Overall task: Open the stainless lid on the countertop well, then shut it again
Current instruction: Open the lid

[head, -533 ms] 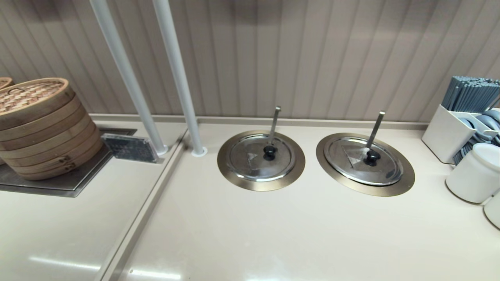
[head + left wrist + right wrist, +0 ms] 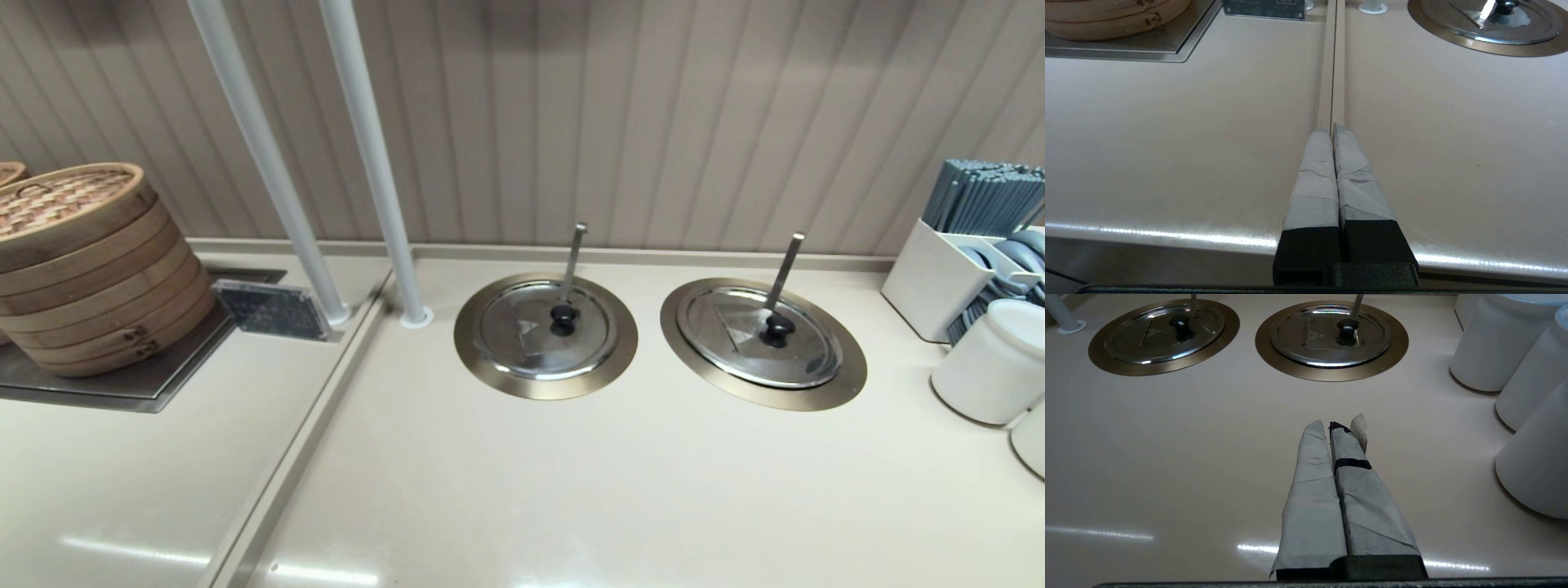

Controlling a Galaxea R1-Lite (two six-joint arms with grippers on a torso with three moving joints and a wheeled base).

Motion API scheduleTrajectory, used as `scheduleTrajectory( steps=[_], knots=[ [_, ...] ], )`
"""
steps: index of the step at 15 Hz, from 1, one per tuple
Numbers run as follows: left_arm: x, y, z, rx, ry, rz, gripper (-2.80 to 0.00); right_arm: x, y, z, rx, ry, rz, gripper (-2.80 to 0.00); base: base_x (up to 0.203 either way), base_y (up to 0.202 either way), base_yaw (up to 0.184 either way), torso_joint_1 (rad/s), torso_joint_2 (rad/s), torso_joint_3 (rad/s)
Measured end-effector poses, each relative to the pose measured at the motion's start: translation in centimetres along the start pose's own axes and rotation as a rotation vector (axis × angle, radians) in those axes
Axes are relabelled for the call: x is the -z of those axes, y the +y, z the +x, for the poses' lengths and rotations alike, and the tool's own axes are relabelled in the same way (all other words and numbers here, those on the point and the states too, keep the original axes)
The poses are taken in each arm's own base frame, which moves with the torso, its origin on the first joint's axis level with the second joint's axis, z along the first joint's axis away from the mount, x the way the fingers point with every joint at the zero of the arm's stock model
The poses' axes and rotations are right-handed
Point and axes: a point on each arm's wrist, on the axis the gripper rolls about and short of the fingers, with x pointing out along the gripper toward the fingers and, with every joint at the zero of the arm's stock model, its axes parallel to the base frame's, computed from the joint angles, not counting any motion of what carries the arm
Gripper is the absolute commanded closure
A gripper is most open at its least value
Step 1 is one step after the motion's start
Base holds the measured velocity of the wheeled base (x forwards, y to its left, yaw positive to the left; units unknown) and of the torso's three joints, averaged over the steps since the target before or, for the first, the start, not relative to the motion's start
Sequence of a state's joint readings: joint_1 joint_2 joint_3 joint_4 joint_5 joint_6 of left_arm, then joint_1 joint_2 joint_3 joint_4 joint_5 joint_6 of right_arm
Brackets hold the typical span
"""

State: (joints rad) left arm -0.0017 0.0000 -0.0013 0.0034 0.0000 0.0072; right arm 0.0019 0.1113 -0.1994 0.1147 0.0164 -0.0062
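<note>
Beige countertop (image 2: pixel 571 490), stainless lid (image 2: pixel 1331 335) closed, well ahead of right claw (image 2: pixel 1337 426), tips together, left claw (image 2: pixel 1332 128) likewise.

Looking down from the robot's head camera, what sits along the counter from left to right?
Round bamboo steamer → small dark sign plate → two white poles → slim-handled steel lid → the stainless lid on the countertop well → white chopstick holder.

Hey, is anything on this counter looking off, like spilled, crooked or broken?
Nothing stands out on the counter. The stainless lid sits flat and centred on the countertop well, as does its twin lid. One small oddity: a flap of wrapping has peeled loose at the tip of the right gripper.
</note>
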Motion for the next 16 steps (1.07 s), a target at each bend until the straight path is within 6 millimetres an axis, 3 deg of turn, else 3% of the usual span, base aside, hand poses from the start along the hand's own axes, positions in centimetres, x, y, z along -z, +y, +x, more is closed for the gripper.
scheduleTrajectory(
  steps=[4, 8, 13, 16],
  knots=[
    [0.0, 0.0, 0.0, 0.000, 0.000, 0.000, 0.00, -5.7, -0.1, 3.6, -0.001, 0.151, 0.046, 0.00, 0.000, 0.000, 0.000, 0.000, 0.00, 0.000],
    [0.0, 0.0, 0.0, 0.000, 0.000, 0.000, 0.00, -9.9, -0.2, 11.2, 0.008, 0.349, 0.110, 0.00, 0.000, 0.000, 0.000, 0.000, 0.00, 0.000],
    [0.0, 0.0, 0.0, 0.000, 0.001, 0.000, 0.00, -10.5, -0.3, 22.8, 0.031, 0.399, 0.129, 0.00, 0.000, 0.000, 0.000, 0.000, 0.00, 0.000],
    [0.0, 0.0, 0.0, 0.000, 0.001, 0.000, 0.00, -10.3, -0.1, 28.2, 0.039, 0.360, 0.127, 0.00, 0.000, 0.000, 0.000, 0.000, 0.00, 0.000]
  ],
)
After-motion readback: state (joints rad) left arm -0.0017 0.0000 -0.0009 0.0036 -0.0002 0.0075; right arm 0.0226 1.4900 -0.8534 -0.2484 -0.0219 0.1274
